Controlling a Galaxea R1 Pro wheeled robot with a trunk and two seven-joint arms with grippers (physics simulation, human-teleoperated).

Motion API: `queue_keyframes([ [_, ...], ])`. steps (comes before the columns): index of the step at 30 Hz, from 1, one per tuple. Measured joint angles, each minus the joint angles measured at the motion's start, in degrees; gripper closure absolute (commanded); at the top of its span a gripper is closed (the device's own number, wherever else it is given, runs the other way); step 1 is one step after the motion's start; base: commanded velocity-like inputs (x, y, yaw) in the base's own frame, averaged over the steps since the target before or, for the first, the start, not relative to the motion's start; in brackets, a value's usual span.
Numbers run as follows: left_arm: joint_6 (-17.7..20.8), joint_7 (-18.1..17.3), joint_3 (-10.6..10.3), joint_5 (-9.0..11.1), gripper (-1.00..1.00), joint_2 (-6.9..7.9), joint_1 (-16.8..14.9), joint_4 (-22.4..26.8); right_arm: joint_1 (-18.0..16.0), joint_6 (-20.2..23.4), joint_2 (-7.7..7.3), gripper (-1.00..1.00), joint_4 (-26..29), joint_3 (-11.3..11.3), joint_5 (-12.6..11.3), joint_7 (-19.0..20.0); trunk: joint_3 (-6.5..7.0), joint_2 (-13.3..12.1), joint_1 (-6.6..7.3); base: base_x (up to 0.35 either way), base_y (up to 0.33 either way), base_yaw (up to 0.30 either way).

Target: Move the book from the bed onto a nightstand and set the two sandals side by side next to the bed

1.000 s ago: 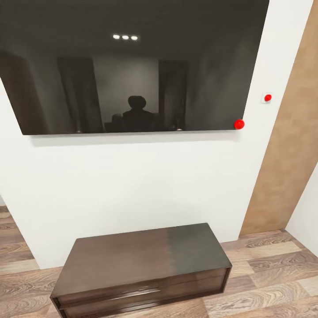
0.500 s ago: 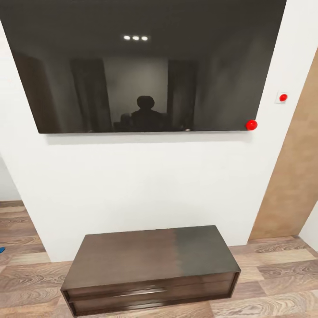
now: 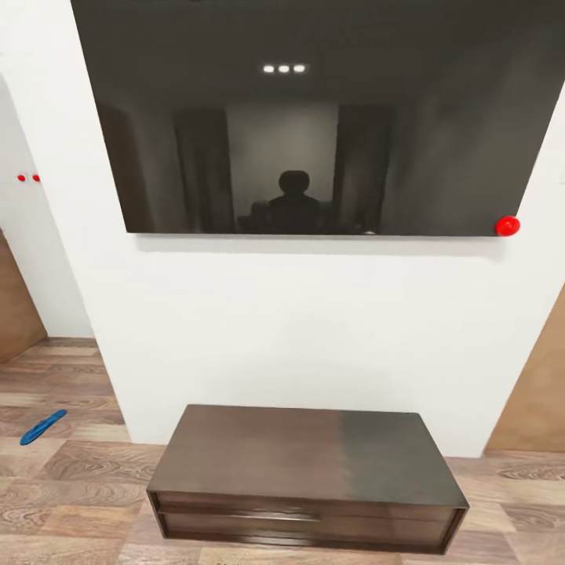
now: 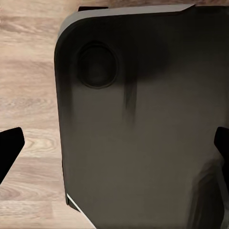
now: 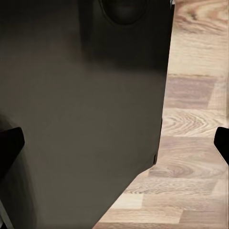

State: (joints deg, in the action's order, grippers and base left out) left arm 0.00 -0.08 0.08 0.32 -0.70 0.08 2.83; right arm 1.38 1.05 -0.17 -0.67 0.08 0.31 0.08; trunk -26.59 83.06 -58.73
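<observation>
Robot in transit, facing dark wall screen (image 3: pixel 314 118) above low drawer cabinet (image 3: pixel 306 479). Blue sandal (image 3: pixel 42 427), likely task's, on floor, left edge of frame. Book, bed unseen. Both grippers (image 4: pixel 114 148) (image 5: pixel 114 148) spread wide, nothing held. Advice: turn base left, approach sandal slowly.

Left gripper (image 4: pixel 114 148): you held its jaws spread wide, one dark fingertip (image 4: pixel 9 148) at each side of the left wrist view.
Right gripper (image 5: pixel 114 145): you kept it parted just as wide, nothing between its fingertips (image 5: pixel 9 145).
</observation>
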Motion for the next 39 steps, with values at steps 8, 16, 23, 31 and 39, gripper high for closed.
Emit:
queue_keyframes([
  [8,0.0,0.0,0.0,0.0,-1.0,0.0,0.0,0.0,0.0,0.0,0.0,-1.0,0.0,0.0,0.0,0.0,-0.1,0.0,0.0,0.0,0.0,0.292],
  [16,0.0,0.0,-0.1,0.0,-1.0,0.0,0.0,0.0,0.0,0.0,0.0,-1.0,0.0,-0.1,0.0,0.0,-0.32,0.0,0.0,0.0,0.0,0.286],
  [23,0.0,0.0,-0.1,0.0,-1.0,-0.07,0.0,0.0,0.0,0.0,0.0,-1.0,0.0,-0.2,0.0,0.0,-0.57,0.0,0.0,0.0,0.0,0.277],
  [31,0.0,0.0,-0.1,0.0,-1.0,-0.06,0.0,0.0,0.0,0.0,0.0,-1.0,0.0,-0.2,0.0,0.0,-0.89,0.0,0.0,0.0,0.0,0.274],
  [39,0.0,0.0,-0.1,0.0,-1.0,-0.04,0.0,0.0,0.0,0.0,0.0,-1.0,0.0,-0.2,0.0,0.0,-1.22,0.0,0.0,0.0,0.0,0.271],
])
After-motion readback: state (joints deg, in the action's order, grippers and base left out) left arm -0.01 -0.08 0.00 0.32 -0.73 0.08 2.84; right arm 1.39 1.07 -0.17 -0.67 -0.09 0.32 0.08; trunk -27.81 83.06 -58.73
